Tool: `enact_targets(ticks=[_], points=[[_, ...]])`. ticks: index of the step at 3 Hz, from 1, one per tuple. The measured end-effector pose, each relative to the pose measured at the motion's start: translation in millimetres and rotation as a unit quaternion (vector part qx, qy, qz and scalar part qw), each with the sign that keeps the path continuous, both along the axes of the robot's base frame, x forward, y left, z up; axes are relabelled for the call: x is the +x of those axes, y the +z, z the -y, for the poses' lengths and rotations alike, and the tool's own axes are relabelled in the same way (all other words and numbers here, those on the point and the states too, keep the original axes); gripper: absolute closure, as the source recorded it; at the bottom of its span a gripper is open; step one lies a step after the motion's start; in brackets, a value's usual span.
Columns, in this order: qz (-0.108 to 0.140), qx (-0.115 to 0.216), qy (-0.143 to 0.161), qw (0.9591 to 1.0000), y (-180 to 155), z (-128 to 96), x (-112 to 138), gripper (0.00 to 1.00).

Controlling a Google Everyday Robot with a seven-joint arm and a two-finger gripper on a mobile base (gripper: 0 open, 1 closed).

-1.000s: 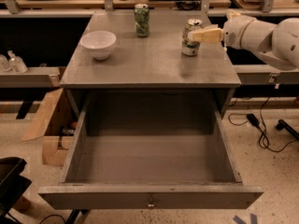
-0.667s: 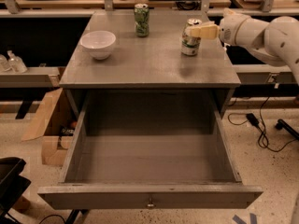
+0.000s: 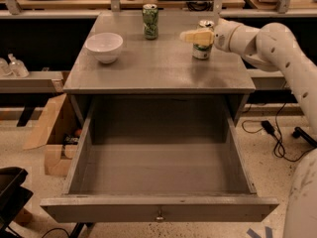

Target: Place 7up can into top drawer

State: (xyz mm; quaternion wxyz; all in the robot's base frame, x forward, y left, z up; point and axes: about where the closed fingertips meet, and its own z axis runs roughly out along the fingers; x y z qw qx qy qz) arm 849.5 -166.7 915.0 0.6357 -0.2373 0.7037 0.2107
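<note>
The 7up can, pale with green print and a silver top, stands upright on the grey table top at the back right. My gripper reaches in from the right on the white arm and lies across the can's upper part, its cream tip sticking out past the can's left side. The top drawer is pulled fully open below the table's front edge. Its inside is bare, and a small metal pull sits at the centre of the front panel.
A darker all-green can stands at the back middle of the table. A white bowl sits at the left. Cardboard boxes lie on the floor to the left, and cables to the right. A shelf sits at the left.
My gripper has moved left, from just right of the 7up can to across its upper part. The can, bowl and drawer have not moved.
</note>
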Motion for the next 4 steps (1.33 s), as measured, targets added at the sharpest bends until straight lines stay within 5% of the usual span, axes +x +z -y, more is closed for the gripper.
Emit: enact_targets(ticks=[2,4], points=[[-0.019,0.012,0.003,0.9997,-22.5,-22.4,0.2,0.41],[-0.021,0.013,0.007,0.9997,-24.5,-29.6,1.1,0.95]])
